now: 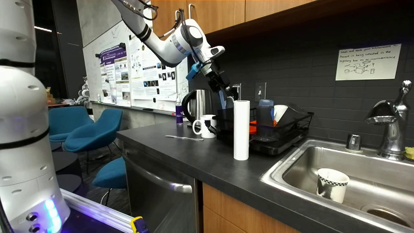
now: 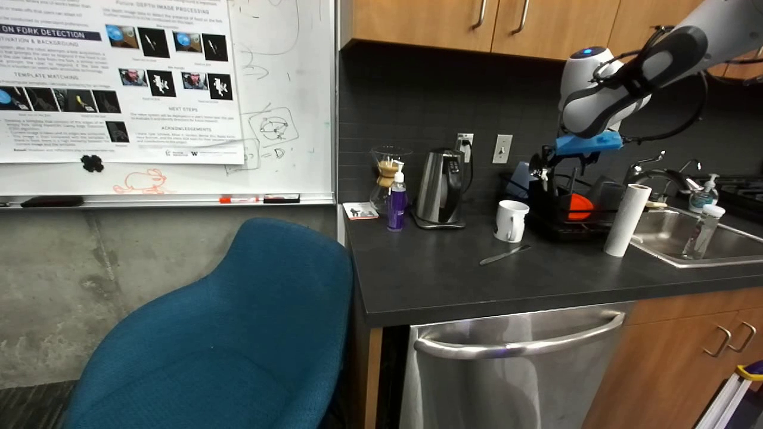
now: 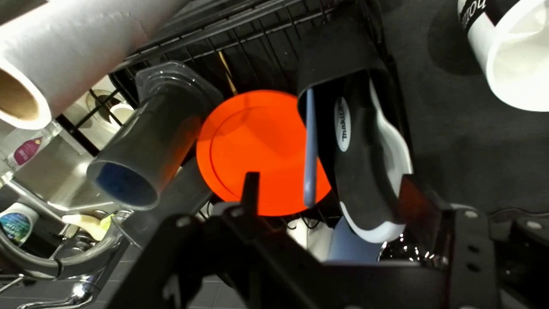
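The things are carried by a flat, dark-grey counter (image 2: 429,277), into which a stainless-steel sink (image 1: 372,171) is set. Near the sink, a white cylindrical paper roll (image 1: 241,129) is stood on end, just in front of a black wire dish rack (image 1: 275,149). Beside the rack, a white ceramic mug with black print (image 2: 506,217) is set upright, and before it a slim silver metal knife (image 2: 504,255) is laid flat. Farther along, a steel kettle with a black handle (image 2: 432,187), a purple pump bottle (image 2: 396,207) and a glass carafe with a tan collar (image 2: 387,174) are placed, a small flat printed card (image 2: 360,211) being laid just beside the carafe.
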### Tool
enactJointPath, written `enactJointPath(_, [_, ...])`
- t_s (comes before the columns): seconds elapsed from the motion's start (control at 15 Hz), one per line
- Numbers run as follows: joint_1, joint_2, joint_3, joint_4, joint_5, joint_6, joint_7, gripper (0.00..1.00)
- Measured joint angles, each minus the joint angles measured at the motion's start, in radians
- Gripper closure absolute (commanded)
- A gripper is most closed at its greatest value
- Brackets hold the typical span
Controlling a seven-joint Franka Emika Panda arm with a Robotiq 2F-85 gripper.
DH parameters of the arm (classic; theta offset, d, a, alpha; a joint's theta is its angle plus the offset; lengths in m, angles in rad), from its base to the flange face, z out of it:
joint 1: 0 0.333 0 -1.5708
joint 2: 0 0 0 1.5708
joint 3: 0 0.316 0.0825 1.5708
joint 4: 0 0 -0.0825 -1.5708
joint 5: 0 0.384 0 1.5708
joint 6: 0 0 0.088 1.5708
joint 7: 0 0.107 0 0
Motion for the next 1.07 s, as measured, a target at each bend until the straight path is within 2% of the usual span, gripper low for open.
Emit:
enactJointPath(0.4, [0.004,-0.031,0.005,-0.026,0.115,-0.035,-0.109,0.00])
enactJointPath(0.47, [0.004,-0.035,0.005,-0.029,0.129,-0.039,-0.121,0.24])
enactJointPath(0.6, [0.004,-0.041,0.005,-0.033,0.145,-0.044,-0.137,0.31])
enactJointPath(1.07, [0.003,-0.054,0.005,-0.034,0.146,-0.045,-0.146,0.85])
